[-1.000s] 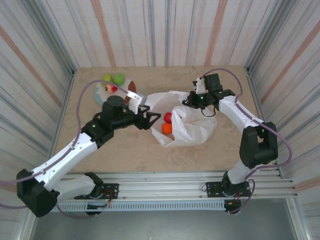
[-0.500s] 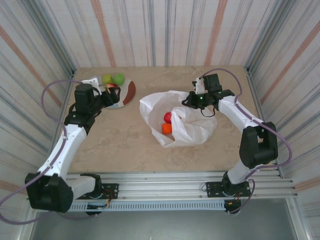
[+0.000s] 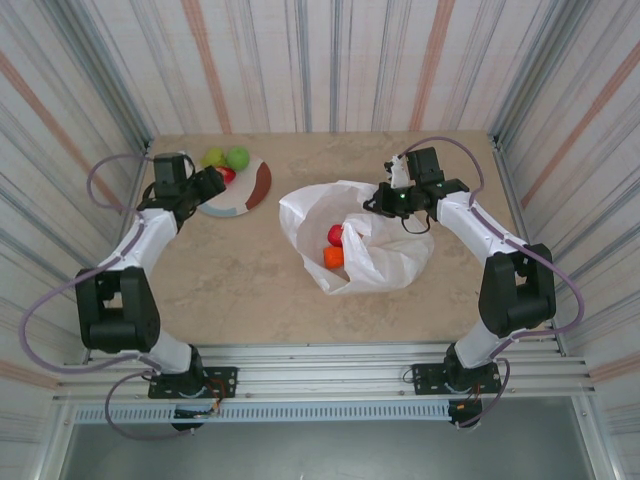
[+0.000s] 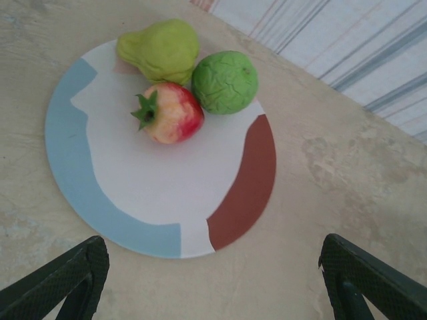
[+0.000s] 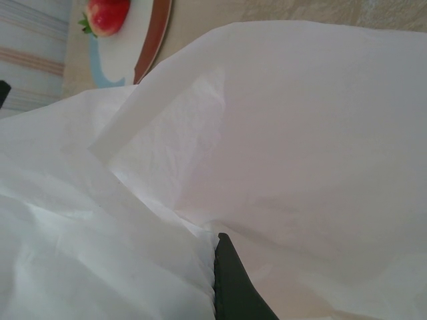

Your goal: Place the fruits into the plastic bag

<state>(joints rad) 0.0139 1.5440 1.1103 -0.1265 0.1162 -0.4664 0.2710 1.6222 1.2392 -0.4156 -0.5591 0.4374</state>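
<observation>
Three fruits lie on the plate: a yellow-green one, a wrinkled green one and a red one. My left gripper hovers open just short of the plate's near rim, with nothing between its fingers. From above, the left gripper is at the plate's left side. The white plastic bag lies mid-table with its mouth facing left. A red fruit and an orange fruit sit inside. My right gripper is shut on the bag's upper edge.
The plate sits at the back left, close to the striped wall. Striped walls enclose the table on three sides. Bare tabletop stretches between plate and bag. The red fruit and plate rim show past the bag in the right wrist view.
My left arm has swung from the bag's mouth back to the left and now stands over the plate. The right gripper and bag have not moved.
</observation>
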